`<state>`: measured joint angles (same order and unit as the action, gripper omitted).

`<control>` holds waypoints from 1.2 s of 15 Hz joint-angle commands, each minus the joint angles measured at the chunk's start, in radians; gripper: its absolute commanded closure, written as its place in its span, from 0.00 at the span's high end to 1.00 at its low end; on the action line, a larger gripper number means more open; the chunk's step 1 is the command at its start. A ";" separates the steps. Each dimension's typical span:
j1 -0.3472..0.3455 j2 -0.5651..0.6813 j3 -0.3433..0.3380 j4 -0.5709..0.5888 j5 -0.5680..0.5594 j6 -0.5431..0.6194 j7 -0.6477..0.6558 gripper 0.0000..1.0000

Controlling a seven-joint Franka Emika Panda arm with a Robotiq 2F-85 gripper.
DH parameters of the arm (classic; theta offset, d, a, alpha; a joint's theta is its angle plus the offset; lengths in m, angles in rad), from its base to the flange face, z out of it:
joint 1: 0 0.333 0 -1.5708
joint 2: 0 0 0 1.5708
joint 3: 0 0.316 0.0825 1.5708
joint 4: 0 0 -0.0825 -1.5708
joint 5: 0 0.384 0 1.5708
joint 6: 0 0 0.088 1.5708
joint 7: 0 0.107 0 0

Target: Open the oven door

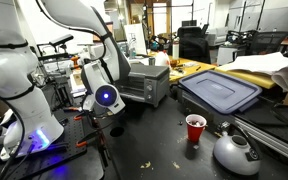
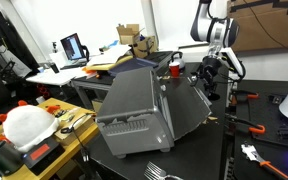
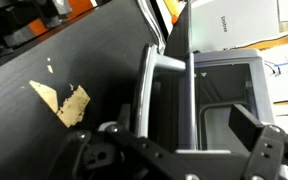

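The silver-grey toaster oven (image 1: 150, 80) stands on the dark table and shows from the side in an exterior view (image 2: 134, 105). The oven door (image 2: 198, 106) leans outward from the top, partly open. In the wrist view the silver handle bar (image 3: 144, 90) runs upright in front of the door's dark glass (image 3: 170, 105), and the oven's inside (image 3: 229, 105) shows past the door's edge. My gripper (image 3: 169, 150) is open, with one finger on each side of the handle and the door's top edge. It shows in both exterior views (image 1: 117, 103) (image 2: 210, 80) at the oven's front.
A large blue-lidded bin (image 1: 221, 92) sits beside the oven. A red cup (image 1: 195, 128) and a silver kettle (image 1: 234, 152) stand nearer the front. A torn paper scrap (image 3: 69, 102) lies on the table. Orange-handled tools (image 2: 249, 125) lie near the robot base.
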<state>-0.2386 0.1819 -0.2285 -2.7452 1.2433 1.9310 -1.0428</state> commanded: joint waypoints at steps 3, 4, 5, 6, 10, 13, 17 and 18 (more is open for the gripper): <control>-0.004 0.093 0.000 0.035 0.029 -0.023 -0.033 1.00; -0.005 0.111 0.001 0.044 0.033 -0.024 -0.040 1.00; -0.005 0.132 0.002 0.053 0.039 -0.025 -0.043 1.00; -0.005 0.150 0.002 0.061 0.045 -0.025 -0.047 1.00; -0.003 0.230 0.005 0.099 0.072 -0.017 -0.049 1.00; 0.003 0.281 0.007 0.128 0.091 -0.002 -0.042 1.00; 0.025 0.331 0.010 0.155 0.117 0.052 -0.020 1.00; 0.032 0.339 0.010 0.159 0.123 0.072 -0.014 1.00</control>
<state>-0.2302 0.4938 -0.2241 -2.6103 1.3343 1.9583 -1.0721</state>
